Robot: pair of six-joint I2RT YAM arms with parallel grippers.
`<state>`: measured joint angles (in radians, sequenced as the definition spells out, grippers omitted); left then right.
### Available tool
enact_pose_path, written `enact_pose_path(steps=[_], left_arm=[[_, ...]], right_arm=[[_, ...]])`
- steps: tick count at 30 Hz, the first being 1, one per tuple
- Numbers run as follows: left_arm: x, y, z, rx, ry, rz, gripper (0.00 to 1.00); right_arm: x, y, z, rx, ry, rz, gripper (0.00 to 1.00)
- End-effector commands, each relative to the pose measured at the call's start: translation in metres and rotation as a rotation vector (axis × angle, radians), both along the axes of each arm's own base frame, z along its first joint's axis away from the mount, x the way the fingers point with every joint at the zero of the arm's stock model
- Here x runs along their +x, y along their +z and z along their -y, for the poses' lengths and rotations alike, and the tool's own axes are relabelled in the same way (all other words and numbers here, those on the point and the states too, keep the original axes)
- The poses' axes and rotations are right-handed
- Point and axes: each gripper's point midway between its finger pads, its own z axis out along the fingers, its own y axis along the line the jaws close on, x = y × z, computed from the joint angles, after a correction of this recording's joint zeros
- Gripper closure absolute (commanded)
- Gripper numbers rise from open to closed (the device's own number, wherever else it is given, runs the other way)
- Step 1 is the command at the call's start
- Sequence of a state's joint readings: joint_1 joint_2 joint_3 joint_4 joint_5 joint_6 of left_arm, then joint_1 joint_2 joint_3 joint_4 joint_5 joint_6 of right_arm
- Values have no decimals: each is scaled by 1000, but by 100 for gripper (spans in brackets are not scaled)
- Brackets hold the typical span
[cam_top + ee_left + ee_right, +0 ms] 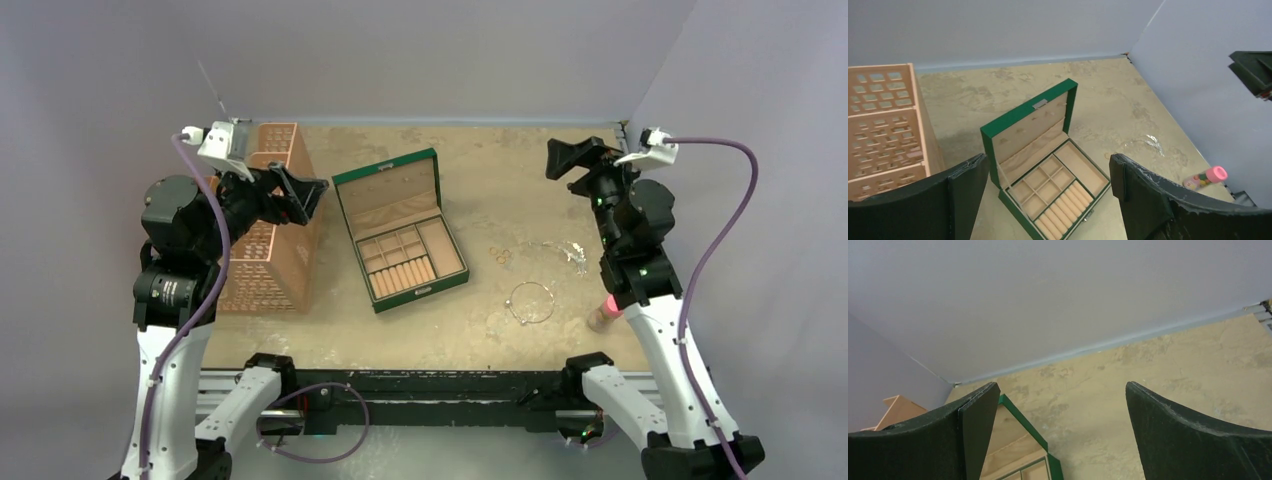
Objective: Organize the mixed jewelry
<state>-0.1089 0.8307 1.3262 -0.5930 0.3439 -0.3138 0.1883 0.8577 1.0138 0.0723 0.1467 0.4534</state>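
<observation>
The jewelry lies loose on the tan table right of the open green box (344, 182). A thin silver wire hoop (531, 302) is nearest the front. A few tiny gold rings (501, 254) lie by the box. A glittery silver chain (567, 249) lies behind the hoop; it also shows in the left wrist view (1151, 142). The box's tan compartments hold nothing. My left gripper (305, 195) is open and empty, raised left of the box. My right gripper (568, 157) is open and empty, raised at the back right.
A pink perforated basket (272, 222) stands on its side at the left, under my left arm. A small pink cylinder (604, 314) stands by my right arm's base and shows in the left wrist view (1205, 178). Grey walls close the table at back and right.
</observation>
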Motion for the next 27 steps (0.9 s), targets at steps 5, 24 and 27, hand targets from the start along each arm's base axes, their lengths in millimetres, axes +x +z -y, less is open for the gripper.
enact_pose_path(steps=[5,24,27], left_arm=[[-14,-4,33,-83,-207,-74,7],[-46,-12,88,-112,-696,5,5],[-39,-23,112,-113,-704,-18,6]], right_arm=[[-1,-19,-13,52,72,-38,1],[-11,-239,-21,-29,-93,-781,35],[-10,-269,-29,-35,-102,-848,41]])
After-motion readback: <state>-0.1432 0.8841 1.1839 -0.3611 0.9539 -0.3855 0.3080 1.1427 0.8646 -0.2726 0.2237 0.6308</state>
